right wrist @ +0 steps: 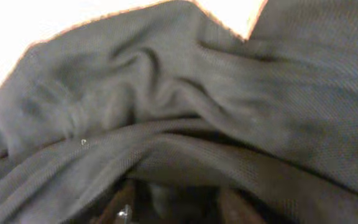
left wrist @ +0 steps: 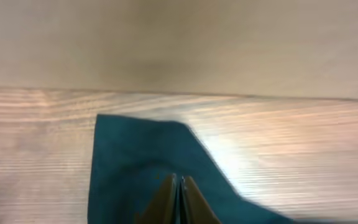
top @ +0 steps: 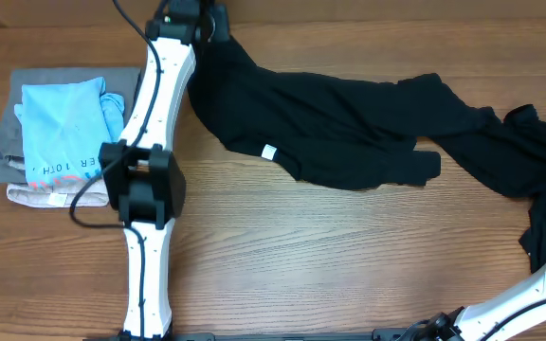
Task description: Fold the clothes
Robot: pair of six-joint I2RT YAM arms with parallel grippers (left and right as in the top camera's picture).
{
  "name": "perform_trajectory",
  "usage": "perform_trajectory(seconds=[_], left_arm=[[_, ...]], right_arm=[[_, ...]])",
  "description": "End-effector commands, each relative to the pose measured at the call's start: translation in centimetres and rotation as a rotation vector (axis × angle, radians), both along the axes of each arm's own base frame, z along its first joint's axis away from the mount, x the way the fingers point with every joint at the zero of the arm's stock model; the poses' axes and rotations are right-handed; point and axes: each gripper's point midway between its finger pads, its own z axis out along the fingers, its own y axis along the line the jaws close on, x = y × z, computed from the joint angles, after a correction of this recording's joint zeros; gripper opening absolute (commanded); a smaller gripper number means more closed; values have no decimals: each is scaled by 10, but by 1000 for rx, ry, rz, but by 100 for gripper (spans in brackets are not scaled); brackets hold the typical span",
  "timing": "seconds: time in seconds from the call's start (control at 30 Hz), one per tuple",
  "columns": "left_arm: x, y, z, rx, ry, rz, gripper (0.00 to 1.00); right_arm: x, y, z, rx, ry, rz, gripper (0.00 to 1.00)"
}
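The clothes (top: 349,133) are one long black garment lying rumpled across the far half of the wooden table, with a small white tag near its lower left edge. At the far left, my left gripper (top: 205,24) is in the air above the garment's corner. The left wrist view shows its fingers pressed together (left wrist: 180,182) above that corner of fabric (left wrist: 135,155). At the right edge the cloth bunches up and hides my right gripper in the overhead view. In the right wrist view my right gripper (right wrist: 176,208) has its fingers apart, with folds of black cloth (right wrist: 197,106) draped over and in front of them.
A stack of folded garments sits at the left: a light-blue shirt with lettering (top: 64,123) on top of grey and beige pieces (top: 27,189). My left arm (top: 150,142) stretches up the table between that stack and the black cloth. My right arm (top: 515,298) enters at the bottom right.
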Motion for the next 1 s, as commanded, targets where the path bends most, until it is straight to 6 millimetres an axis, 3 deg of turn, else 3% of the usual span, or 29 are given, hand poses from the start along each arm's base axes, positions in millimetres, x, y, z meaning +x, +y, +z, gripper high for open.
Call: perform_trajectory(seconds=[0.0,0.1,0.2,0.23,0.3,0.33,0.4,0.63,0.8,0.97], left_arm=[[-35,-25,87,-44,-78,-20,7],[-64,-35,87,-26,3,-47,4],[-82,-43,75,-41,89,-32,6],[-86,-44,68,-46,117,-22,6],[-93,-44,55,-55,172,2,4],[-96,-43,47,-61,201,21,4],[-101,-42,37,-68,241,45,4],[-109,-36,22,-48,303,56,7],[-113,-30,19,-37,327,68,9],[-114,-27,18,-34,334,74,9]], right_arm=[[7,-17,15,-26,22,7,63],[41,-5,53,-9,-63,119,67],[78,25,85,22,-147,260,63],[86,37,91,33,-153,287,59],[97,64,95,55,-131,350,28],[102,79,93,65,-115,392,16],[106,108,85,80,-65,467,4],[92,181,48,150,148,546,4],[79,203,22,193,208,572,4],[71,201,-5,173,233,565,4]])
